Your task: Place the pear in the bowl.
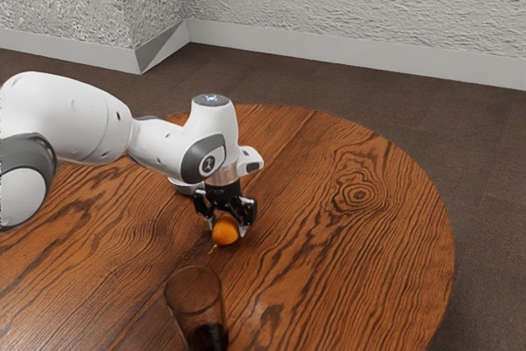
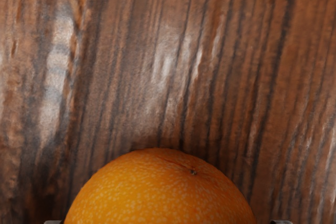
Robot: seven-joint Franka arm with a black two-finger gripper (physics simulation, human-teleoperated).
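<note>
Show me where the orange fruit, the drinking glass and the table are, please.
Orange fruit point(image 2: 160, 190): wrist view, on its speckled skin.
Drinking glass point(image 1: 196, 306): exterior view, on its see-through side wall.
Table point(image 1: 362, 240): exterior view, on bare wood of its top.

Orange point(image 2: 157, 192) shows rounded, pale-speckled skin and one small dark stem scar point(image 2: 193, 171). Beyond it lies the brown wooden tabletop point(image 2: 236, 66): dark, near-parallel grain; pale glare patches point(image 2: 164, 64) run roughly along it.
</note>
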